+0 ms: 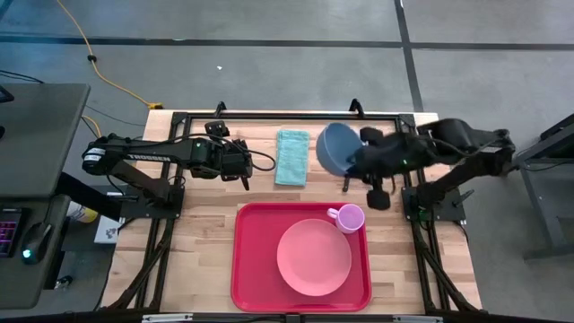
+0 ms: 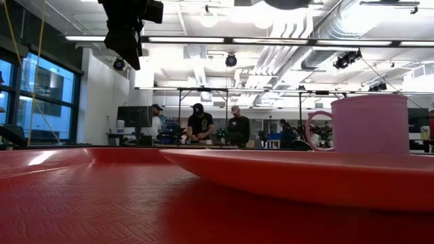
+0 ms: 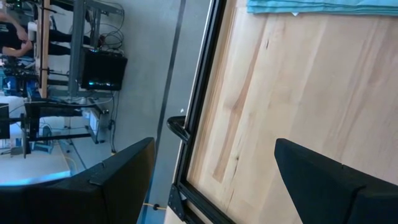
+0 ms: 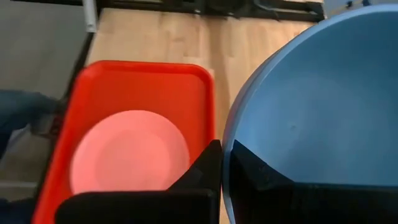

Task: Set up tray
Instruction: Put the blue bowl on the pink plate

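Note:
The red tray [image 1: 251,269] lies at the table's near middle. A round pink plate [image 1: 314,257] lies on it, and a pink mug [image 1: 350,218] stands in its far right corner. My right gripper [image 1: 359,160] is shut on a blue bowl [image 1: 334,148] beyond the tray's far right corner. The tray [image 4: 124,87] and plate [image 4: 127,152] also show in the right wrist view, past the bowl [image 4: 311,112]. My left gripper [image 1: 244,166] is open and empty, just left of a folded teal cloth [image 1: 291,157] that lies flat on the table. My right gripper holds the bowl by its rim [image 4: 225,163], one finger inside the bowl [image 4: 255,171] and one outside [image 4: 202,171]. The fingers come from the table's right side. The bowl is tilted, its opening turned up and toward the table's right.
Bare wooden table lies left and right of the tray and around the cloth. A black frame rail [image 1: 296,115] runs along the table's far edge and down both sides. People stand in the room far behind the table [image 2: 200,122].

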